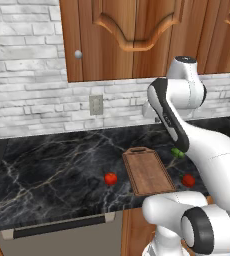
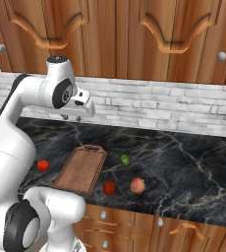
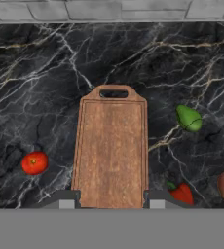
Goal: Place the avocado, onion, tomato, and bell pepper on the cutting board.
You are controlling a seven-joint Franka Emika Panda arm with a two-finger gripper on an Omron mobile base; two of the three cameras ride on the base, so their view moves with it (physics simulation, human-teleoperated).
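One gripper [image 2: 71, 118] raised above cutting board [image 2: 80, 168].

The cutting board [image 3: 112, 151] was matt, grained wood with a darker rim. The table [image 3: 46, 73] was glossy black veined marble. The avocado [image 3: 189, 118] looked smooth; the onion [image 2: 138, 185] smooth, faintly shiny.
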